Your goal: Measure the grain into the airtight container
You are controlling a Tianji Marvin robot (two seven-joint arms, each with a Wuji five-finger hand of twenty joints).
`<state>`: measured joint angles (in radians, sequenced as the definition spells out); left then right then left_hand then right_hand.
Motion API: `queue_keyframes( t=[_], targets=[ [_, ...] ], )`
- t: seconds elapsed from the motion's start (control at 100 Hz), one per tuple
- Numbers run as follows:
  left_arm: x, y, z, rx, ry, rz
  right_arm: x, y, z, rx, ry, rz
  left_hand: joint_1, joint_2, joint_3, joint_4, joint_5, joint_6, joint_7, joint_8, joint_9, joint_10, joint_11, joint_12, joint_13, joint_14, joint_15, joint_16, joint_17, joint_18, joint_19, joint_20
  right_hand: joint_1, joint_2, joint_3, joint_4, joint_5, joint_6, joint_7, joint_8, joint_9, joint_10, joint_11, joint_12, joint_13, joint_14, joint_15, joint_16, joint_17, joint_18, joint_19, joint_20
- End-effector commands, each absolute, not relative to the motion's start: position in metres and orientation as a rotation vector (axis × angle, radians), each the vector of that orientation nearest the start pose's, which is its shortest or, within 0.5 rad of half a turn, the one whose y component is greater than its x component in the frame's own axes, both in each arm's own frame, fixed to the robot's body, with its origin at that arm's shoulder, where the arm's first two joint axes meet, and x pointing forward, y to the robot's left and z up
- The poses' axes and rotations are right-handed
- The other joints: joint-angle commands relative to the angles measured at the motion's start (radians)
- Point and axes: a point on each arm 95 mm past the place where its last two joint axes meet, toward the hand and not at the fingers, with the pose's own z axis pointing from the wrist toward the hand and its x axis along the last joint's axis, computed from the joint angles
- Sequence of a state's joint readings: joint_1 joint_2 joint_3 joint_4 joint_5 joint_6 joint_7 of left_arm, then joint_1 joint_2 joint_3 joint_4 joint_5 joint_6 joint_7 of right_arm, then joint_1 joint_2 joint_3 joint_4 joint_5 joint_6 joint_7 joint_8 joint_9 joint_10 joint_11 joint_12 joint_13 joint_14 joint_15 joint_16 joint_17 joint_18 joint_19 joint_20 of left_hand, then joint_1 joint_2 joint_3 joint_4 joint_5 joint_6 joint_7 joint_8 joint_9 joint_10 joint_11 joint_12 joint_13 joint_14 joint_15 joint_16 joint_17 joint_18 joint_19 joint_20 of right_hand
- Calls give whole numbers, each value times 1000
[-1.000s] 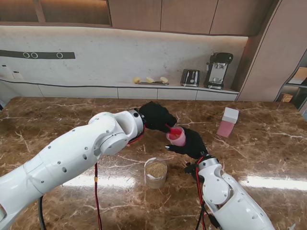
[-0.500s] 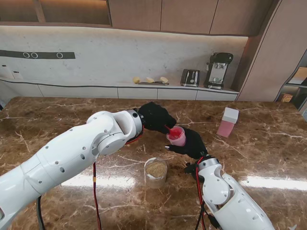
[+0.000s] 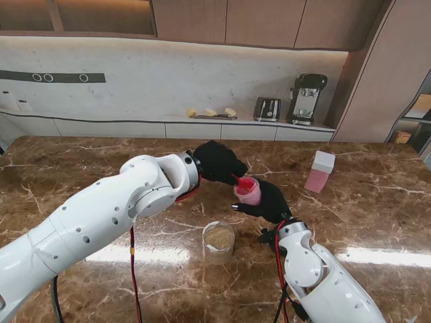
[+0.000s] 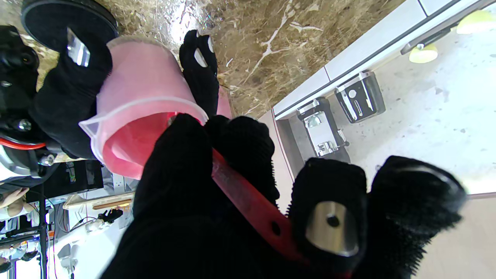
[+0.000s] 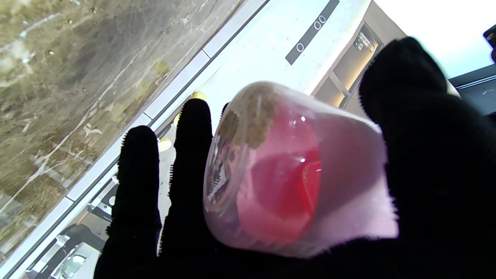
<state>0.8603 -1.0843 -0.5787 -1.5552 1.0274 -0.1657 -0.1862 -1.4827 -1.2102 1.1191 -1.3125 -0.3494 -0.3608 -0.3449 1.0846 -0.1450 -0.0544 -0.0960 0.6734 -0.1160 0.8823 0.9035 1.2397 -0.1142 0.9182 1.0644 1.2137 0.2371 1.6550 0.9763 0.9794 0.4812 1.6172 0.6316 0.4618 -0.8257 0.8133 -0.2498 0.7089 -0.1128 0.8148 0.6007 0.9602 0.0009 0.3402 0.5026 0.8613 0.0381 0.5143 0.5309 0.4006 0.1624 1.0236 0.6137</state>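
My right hand (image 3: 269,200) is shut on a translucent pink cup (image 3: 248,192), held above the table's middle. My left hand (image 3: 217,163) is shut on a red scoop (image 3: 241,182) whose bowl sits inside the cup. The left wrist view shows the scoop's red handle (image 4: 252,201) pinched between black-gloved fingers and running into the pink cup (image 4: 139,112). Through the cup's wall (image 5: 294,174) in the right wrist view the red scoop bowl (image 5: 283,193) shows. A clear round container (image 3: 219,242) with brown grain in it stands on the table nearer to me, apart from both hands.
A pink box with a white lid (image 3: 319,171) stands on the brown marble table (image 3: 377,202) to the right. On the back counter are a toaster (image 3: 267,108), a coffee machine (image 3: 306,98) and some yellow items (image 3: 211,112).
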Motion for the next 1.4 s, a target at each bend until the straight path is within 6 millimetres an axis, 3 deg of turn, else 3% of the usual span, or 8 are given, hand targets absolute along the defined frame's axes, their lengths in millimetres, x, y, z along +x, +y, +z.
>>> queue_keyframes(
  t=[0.0, 0.24, 1.39],
  targets=[
    [457, -174, -203, -332, 2022, -1513, 406, 22, -369, -1988, -1034, -2577, 31, 13, 53, 42, 22, -73, 18, -9, 74, -51, 21, 14, 52, -31, 116, -5, 42, 7, 81, -10, 79, 243, 173, -28, 101, -134, 68, 9, 16, -14, 5, 7, 19, -1, 13, 2, -4, 0, -9, -5],
    [457, -174, -204, -258, 2060, -1467, 405, 23, -367, -1968, -1049, -2577, 25, 8, 55, 45, 26, -96, 14, -11, 75, -58, 19, 15, 52, -34, 116, -5, 41, 5, 80, -10, 84, 246, 163, -27, 101, -140, 66, 7, 15, -14, 3, 6, 21, -3, 13, 2, -2, 0, -8, -5],
    [452, -160, -188, -287, 1975, -1500, 408, 22, -372, -2004, -1045, -2554, 17, 6, 71, 43, 18, -91, 8, -23, 73, -59, 13, 21, 52, -39, 116, -7, 41, 1, 80, -11, 93, 244, 162, -24, 107, -144, 69, 9, 14, -13, 2, 6, 20, -2, 12, 2, -3, 0, -10, -4]
  ],
)
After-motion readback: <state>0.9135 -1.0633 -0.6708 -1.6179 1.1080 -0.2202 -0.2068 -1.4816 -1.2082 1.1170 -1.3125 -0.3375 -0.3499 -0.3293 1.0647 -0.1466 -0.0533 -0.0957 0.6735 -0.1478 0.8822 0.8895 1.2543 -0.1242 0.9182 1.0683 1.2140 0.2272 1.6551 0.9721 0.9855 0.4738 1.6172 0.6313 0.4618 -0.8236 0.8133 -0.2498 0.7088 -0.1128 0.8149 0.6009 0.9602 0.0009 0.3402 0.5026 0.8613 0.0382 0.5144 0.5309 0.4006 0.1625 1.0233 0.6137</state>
